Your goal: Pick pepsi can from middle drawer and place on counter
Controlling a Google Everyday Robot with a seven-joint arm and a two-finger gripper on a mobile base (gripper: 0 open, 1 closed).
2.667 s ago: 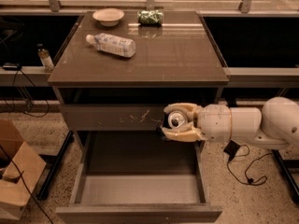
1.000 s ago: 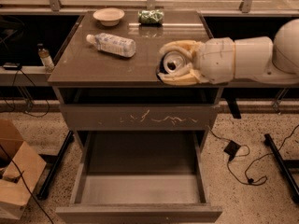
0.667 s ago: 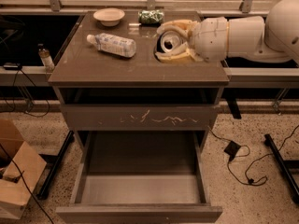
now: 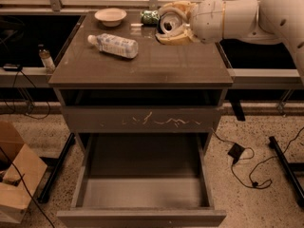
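My gripper [image 4: 172,23] reaches in from the right over the back right part of the counter [image 4: 142,61]. Its pale fingers [image 4: 171,38] are shut on the pepsi can [image 4: 168,23], which lies on its side with the silver lid facing the camera. The can is held well above the counter surface. The middle drawer [image 4: 142,194] stands pulled open below, with a bare grey floor.
A clear plastic bottle [image 4: 114,45] lies on its side on the counter's left half. A white bowl [image 4: 110,16] and a green packet [image 4: 150,16] sit at the back edge, the packet just left of my gripper. A cardboard box [image 4: 16,184] stands on the floor at the left. Cables [image 4: 247,160] lie at the right.
My gripper has carried the can up from in front of the scratched drawer front, over the counter's front right corner, and back toward the rear right of the counter.
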